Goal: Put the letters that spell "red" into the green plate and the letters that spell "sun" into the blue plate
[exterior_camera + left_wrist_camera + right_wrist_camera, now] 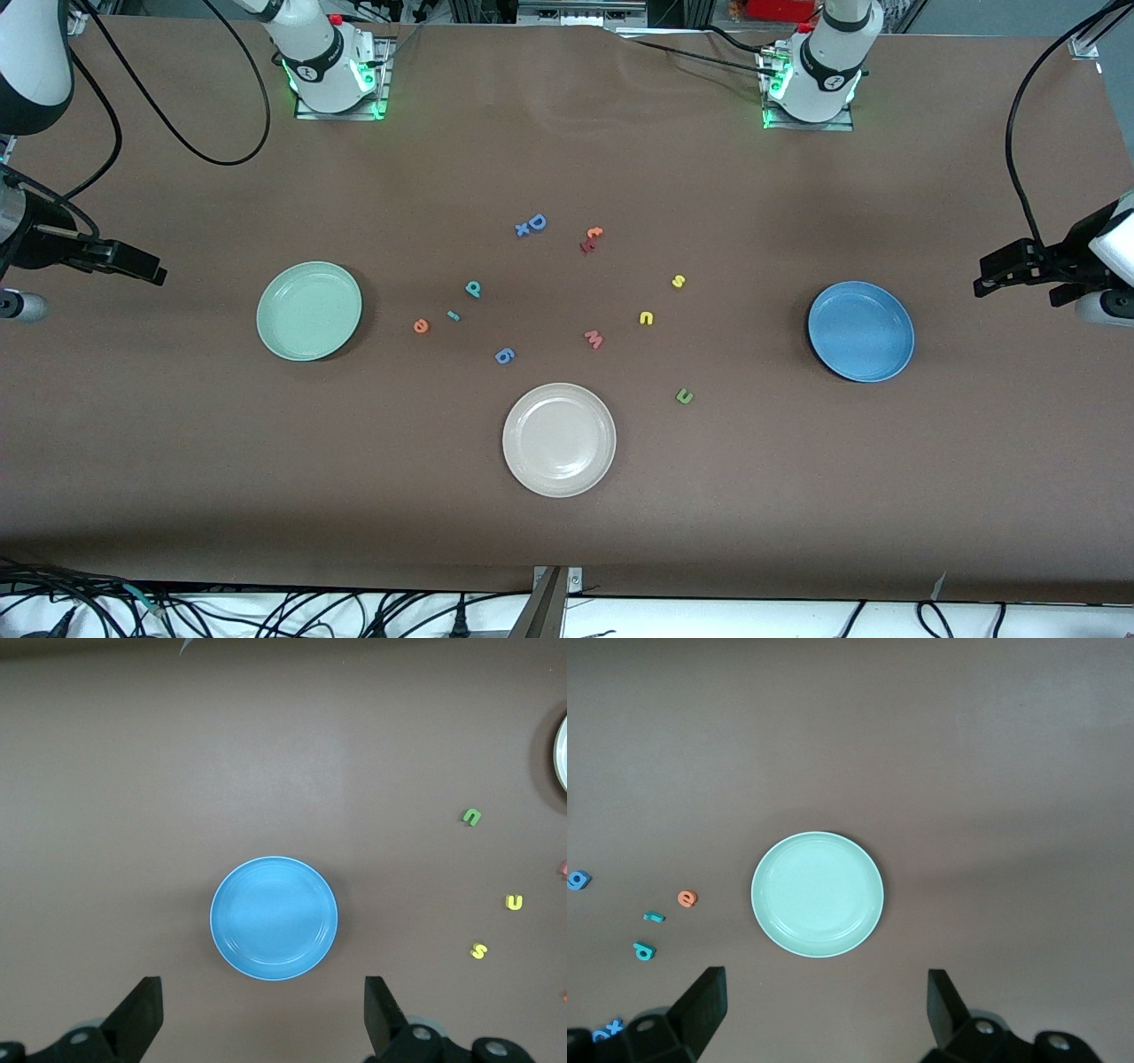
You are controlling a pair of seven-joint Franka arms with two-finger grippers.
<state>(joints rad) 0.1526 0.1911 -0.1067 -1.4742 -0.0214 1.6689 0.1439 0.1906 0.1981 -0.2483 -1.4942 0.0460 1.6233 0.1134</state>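
Waiting high with fingers apart, the left gripper (257,1023) hangs near the blue plate (860,331) and the right gripper (824,1019) near the green plate (309,310).

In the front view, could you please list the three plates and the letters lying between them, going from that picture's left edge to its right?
green plate → orange e → small teal i → teal d → cream-white plate → pink m → yellow n → yellow s → green u → blue plate

light: even, overhead | shadows: soft, faint | focus: sharp
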